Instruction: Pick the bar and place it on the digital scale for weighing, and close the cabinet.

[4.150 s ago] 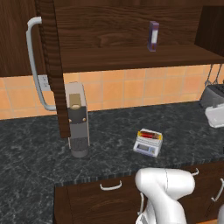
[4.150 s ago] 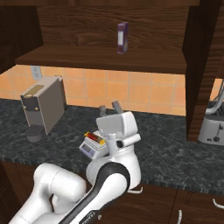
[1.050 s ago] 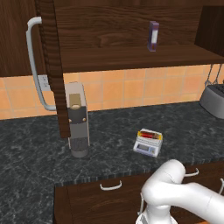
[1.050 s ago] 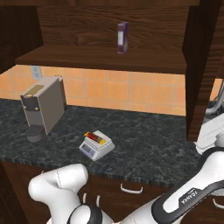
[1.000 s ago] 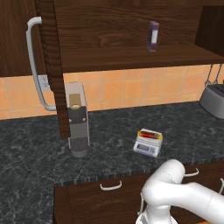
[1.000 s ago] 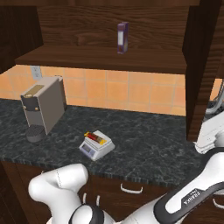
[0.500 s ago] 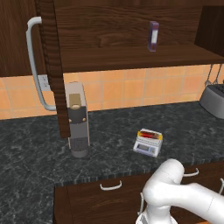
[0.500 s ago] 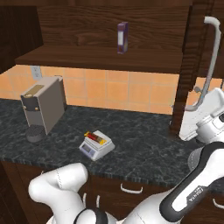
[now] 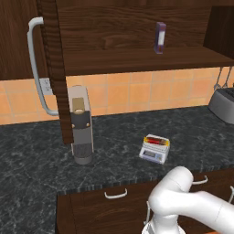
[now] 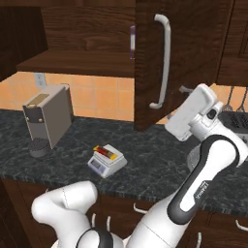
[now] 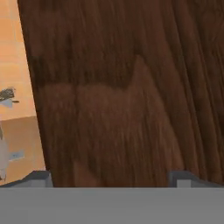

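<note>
The red bar [image 10: 105, 153] with its yellow end lies on the plate of the light-grey digital scale [image 10: 100, 165], also seen as the bar [image 9: 156, 140] on the scale [image 9: 153, 151]. The dark-brown cabinet's right door [image 10: 147, 63] stands partly swung across the shelf, its long grey handle [image 10: 164, 63] facing out. My gripper [image 10: 182, 92] is raised against that door's right side, open, with nothing held. In the hand view the door's wood grain [image 11: 122, 87] is very close ahead of my gripper [image 11: 110, 178]. The left door [image 9: 49, 68] stands open edge-on.
A grey coffee machine [image 9: 81, 123] stands left of the scale, below the left door's handle [image 9: 34, 68]. An upright purple box [image 9: 160, 37] sits on the cabinet shelf. A toaster [image 9: 223, 105] is at the counter's far right. Drawers with small curved handles [image 9: 115, 194] run under the counter edge.
The right cabinet door has swung leftward across the right base view, now covering part of the shelf, and my hand has followed against it. Bar and scale have not moved.
</note>
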Controlling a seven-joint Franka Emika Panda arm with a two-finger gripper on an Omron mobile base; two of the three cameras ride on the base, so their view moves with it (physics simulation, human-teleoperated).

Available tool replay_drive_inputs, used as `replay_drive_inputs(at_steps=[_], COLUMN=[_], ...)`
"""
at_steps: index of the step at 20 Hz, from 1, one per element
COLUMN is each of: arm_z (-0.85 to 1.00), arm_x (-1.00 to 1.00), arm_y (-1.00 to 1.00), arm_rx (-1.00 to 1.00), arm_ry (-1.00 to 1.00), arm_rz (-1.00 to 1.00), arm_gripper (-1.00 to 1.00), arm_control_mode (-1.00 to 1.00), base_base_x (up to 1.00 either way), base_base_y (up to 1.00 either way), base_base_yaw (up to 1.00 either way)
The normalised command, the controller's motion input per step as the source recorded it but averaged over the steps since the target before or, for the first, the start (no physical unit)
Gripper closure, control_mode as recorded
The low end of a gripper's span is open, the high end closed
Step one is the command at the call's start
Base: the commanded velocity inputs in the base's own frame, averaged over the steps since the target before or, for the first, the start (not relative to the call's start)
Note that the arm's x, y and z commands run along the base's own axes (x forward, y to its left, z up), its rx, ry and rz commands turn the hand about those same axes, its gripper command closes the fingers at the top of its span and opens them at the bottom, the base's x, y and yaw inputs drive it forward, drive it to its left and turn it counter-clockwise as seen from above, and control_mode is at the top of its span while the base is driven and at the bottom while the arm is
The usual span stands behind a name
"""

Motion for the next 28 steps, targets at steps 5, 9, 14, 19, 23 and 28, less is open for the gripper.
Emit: replay_drive_inputs(at_steps=[5,9,14,19,23,28], arm_z=[0.43,0.16,0.05,0.00,0.00,0.00], arm_x=[0.00,0.10,0.63,1.00,1.00,0.84], arm_y=[0.54,0.61,0.82,0.07,-0.06,-0.28], arm_rx=[-0.20,-0.14,-0.17,-0.01,0.00,0.00], arm_ry=[0.34,0.33,0.22,0.11,0.24,0.54], arm_rz=[-0.07,-0.44,-0.46,-0.23,-0.17,-0.11], arm_gripper=[-1.00,-1.00,-1.00,-1.00,-1.00,-1.00], arm_control_mode=[-1.00,-1.00,-1.00,-1.00,-1.00,-1.00], base_base_x=[0.00,0.00,0.00,0.00,0.00,0.00], base_base_y=[0.00,0.00,0.00,0.00,0.00,0.00], base_base_yaw=[0.00,0.00,0.00,0.00,0.00,0.00])
